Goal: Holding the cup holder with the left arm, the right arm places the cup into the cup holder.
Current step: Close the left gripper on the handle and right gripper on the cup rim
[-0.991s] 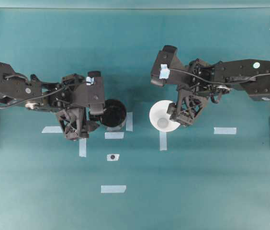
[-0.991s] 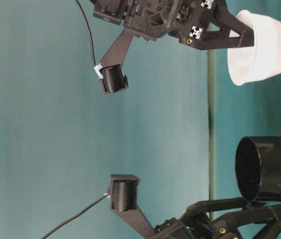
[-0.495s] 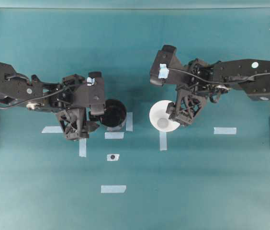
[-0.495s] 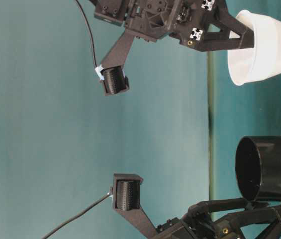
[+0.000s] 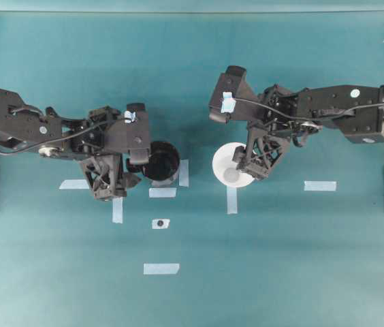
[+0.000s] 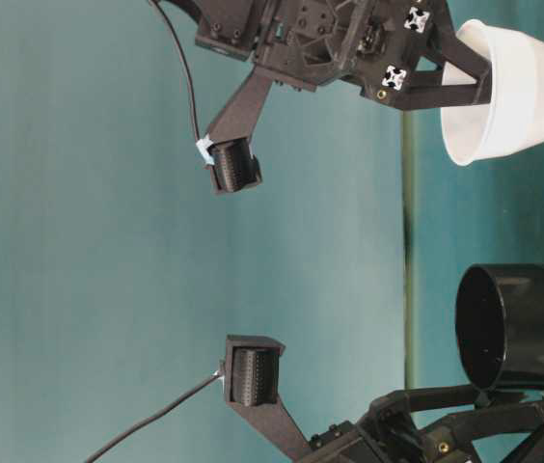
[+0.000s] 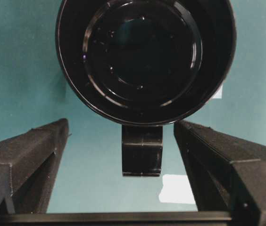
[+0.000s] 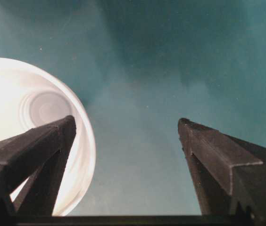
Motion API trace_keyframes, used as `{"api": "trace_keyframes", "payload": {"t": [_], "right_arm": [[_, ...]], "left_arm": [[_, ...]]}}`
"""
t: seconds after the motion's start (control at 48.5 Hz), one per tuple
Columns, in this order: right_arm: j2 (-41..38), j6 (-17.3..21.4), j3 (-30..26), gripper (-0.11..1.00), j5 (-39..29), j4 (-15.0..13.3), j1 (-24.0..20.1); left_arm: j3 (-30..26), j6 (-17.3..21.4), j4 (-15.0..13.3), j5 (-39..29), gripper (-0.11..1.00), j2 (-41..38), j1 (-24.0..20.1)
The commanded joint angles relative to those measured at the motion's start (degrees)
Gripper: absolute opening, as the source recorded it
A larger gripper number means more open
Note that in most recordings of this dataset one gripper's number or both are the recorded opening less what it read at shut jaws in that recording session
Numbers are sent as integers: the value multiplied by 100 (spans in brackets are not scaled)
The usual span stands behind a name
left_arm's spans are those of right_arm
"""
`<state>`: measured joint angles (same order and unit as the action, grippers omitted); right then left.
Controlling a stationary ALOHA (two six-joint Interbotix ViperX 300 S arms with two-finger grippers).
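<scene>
Ok so quick status: both my end effectors are spread wide and gripping nothing rn.

Left end effector point(image 7: 142, 155) is lined up w/ the small glossy black round cup holder point(image 5: 161, 161), which is sitting upright on the teal bench point(image 5: 280, 272) among some pale tape strips point(image 5: 162, 193). In the left wrist view the holder's short tab handle point(image 7: 142, 150) sits right between my two fingers, not touching either afaict. So that grip isn't made yet.

Right end effector point(image 8: 128, 136) is over the plain white paper-like conical cup point(image 5: 230, 166), which stands mouth up, well apart from the holder. The right wrist view has one finger point(image 8: 38, 150) over or maybe inside the cup mouth and the other finger point(image 8: 218, 155) way outside the rim, so looks like I'm straddling the wall on one side.

What worries me:
- the cup is thin and light, prob. If I clamp the wall hard it could crumple or go oval, then it won't seat in a holder about the same width.
- closing on just one side of the rim could tip it or let it swing in the grip.
- if left closes off-centre on that tab, the holder could spin or skid, it's glossy.
- if left isn't firmly on before the cup gets there, pushing down might just shove the holder away.
</scene>
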<state>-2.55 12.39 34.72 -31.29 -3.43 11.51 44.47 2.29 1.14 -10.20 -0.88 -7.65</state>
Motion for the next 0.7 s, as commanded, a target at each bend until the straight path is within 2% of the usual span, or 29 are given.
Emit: {"api": "trace_keyframes", "payload": {"t": [0.0, 0.31, 0.454, 0.557, 0.681], "right_arm": [[149, -35, -123, 92, 35, -9, 9], [123, -26, -123, 91, 35, 0, 9], [79, 0, -123, 87, 35, 0, 9], [62, 26, -132, 70, 35, 18, 9], [53, 9, -141, 38, 35, 35, -18]], "left_arm": [[-105, 0, 18, 18, 93, 70, -18], [-105, -9, 18, 26, 86, 70, -18], [-105, -9, 9, 9, 72, 70, -18], [-105, -9, 18, -18, 55, 70, -9], [-105, 0, 18, -18, 30, 97, 0]]}}
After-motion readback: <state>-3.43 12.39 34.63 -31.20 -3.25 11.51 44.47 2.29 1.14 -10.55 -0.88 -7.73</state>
